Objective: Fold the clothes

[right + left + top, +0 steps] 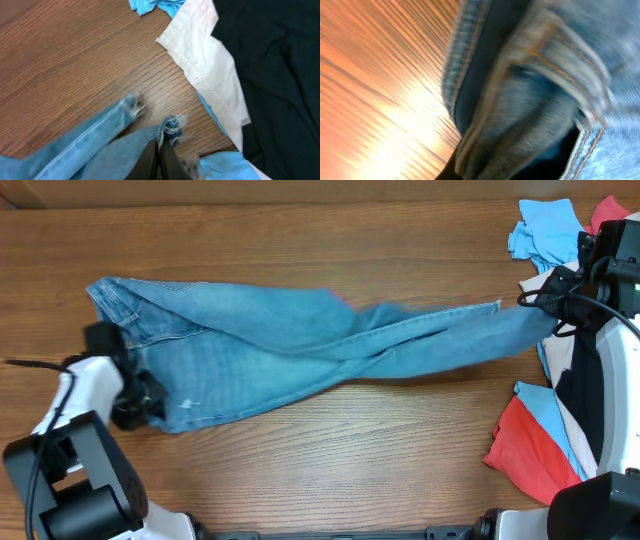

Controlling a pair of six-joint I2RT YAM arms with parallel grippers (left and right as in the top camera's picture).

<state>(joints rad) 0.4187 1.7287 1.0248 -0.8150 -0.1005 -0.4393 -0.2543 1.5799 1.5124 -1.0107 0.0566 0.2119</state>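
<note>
The left gripper (135, 395) is clamped tight on the stitched waist end of the light blue denim jeans (300, 345). The right gripper (160, 159) is pinched closed on a frayed leg hem. The jeans stretch across the brown wood-grain table (300, 240), twisted mid-leg, with open wood before and beyond them. A soft heap of red, white, black and sky-blue garments (535, 450) crowds the right edge.

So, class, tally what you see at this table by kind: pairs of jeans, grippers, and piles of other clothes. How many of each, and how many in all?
Pairs of jeans: 1
Grippers: 2 (left gripper, right gripper)
Pile of other clothes: 1
Total: 4
</note>
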